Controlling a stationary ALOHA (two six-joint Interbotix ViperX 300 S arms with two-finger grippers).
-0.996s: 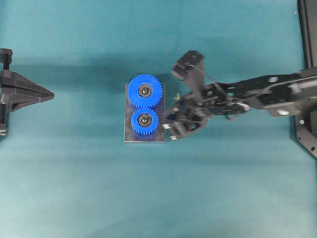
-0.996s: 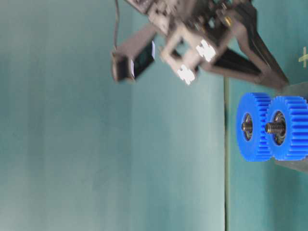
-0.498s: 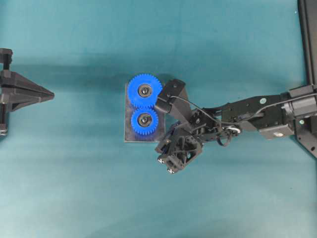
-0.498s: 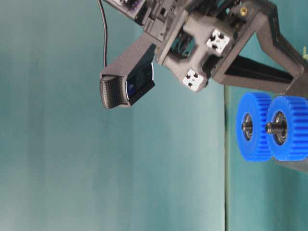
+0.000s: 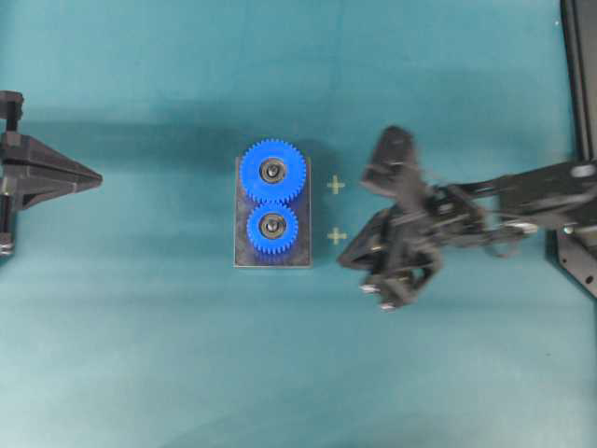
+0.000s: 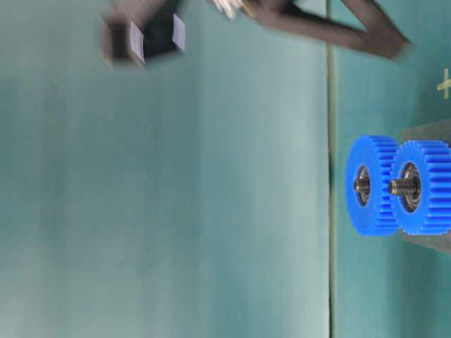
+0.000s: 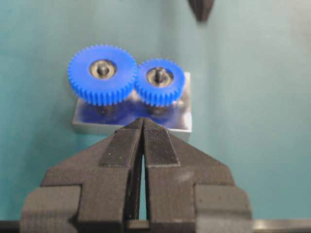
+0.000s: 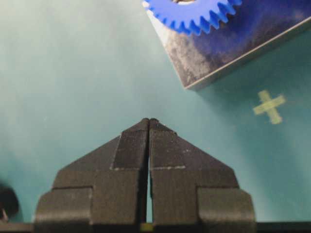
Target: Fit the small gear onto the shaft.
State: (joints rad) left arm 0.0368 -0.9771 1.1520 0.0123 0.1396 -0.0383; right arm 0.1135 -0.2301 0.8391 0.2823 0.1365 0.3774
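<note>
The small gear [image 5: 272, 227] sits on the shaft [image 7: 158, 74], whose pin tip pokes up through its hub. It meshes with the larger blue gear [image 5: 272, 172] on the grey plate [image 5: 300, 257]. In the table-level view the small gear [image 6: 424, 186] is the nearer one, with the shaft [image 6: 400, 186] sticking out of it. My right gripper [image 5: 345, 259] is shut and empty, hovering to the right of the plate's near corner and blurred by motion. Its wrist view shows the shut gripper [image 8: 148, 120] over bare mat, with the small gear's edge [image 8: 189, 14] above. My left gripper [image 5: 97, 177] is shut and empty, far to the left.
Two yellow crosses [image 5: 335, 186] [image 5: 336, 236] mark the teal mat just right of the plate. A black frame [image 5: 578, 65] runs along the right edge. The right arm's wrist camera [image 6: 141, 39] shows blurred at the top of the table-level view.
My right arm has swung from beside the plate back towards the right and up, still shut. The gears, the plate and the left arm have not moved.
</note>
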